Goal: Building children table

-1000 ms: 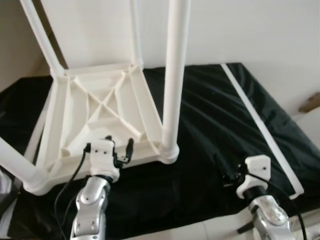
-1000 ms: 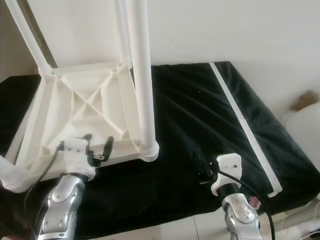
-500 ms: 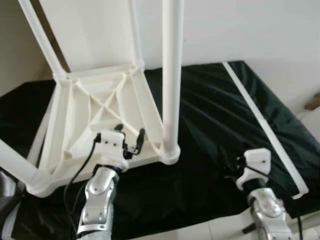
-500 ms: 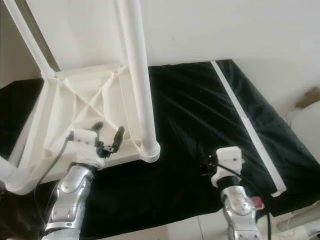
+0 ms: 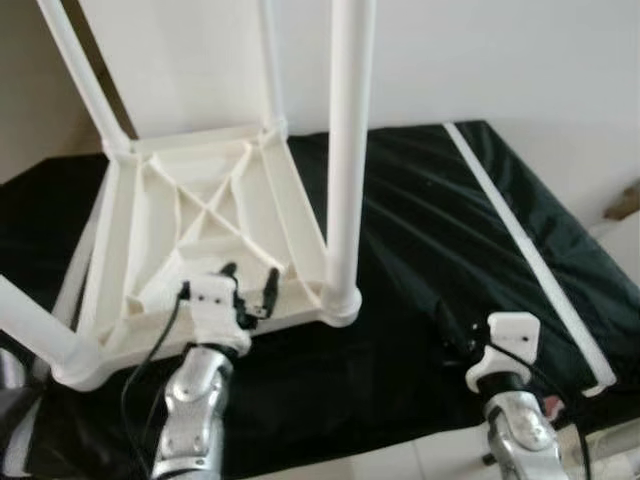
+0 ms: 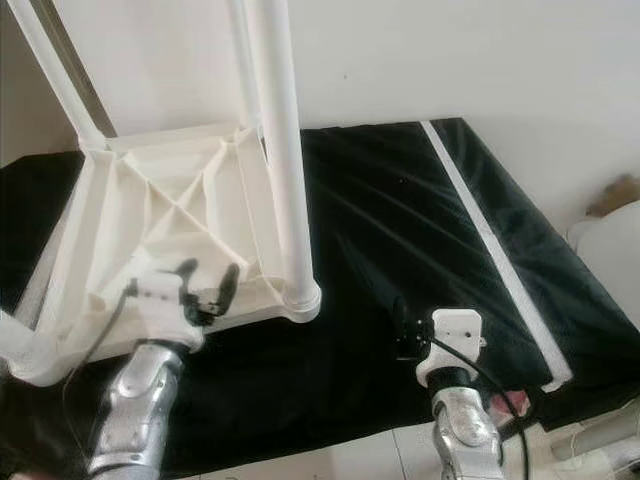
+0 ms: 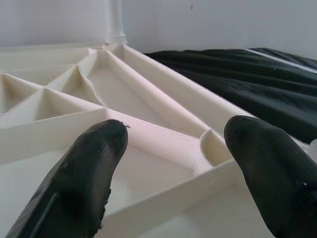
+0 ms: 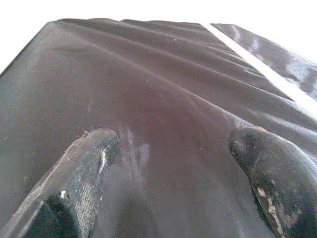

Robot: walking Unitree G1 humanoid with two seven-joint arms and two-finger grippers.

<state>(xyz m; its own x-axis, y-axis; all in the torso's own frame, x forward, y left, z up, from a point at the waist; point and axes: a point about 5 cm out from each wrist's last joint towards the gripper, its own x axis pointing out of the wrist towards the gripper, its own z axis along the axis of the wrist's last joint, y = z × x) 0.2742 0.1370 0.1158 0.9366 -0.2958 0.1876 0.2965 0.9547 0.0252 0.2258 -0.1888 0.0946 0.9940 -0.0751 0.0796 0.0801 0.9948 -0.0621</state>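
Hovering apart, left gripper jaws over ribbed white table; right gripper jaws spread.

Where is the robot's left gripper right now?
In the head views, the left gripper hovers open over the near edge of the upturned white table, left of its nearest leg.

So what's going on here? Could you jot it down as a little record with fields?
table: white plastic table lying upside down on a black sheet, legs pointing up
near leg: leg upright in its corner socket
left gripper: left gripper open, over the table's near edge, holding nothing
right gripper: right gripper open, over bare sheet
loose part: white strip lying on the sheet's right side
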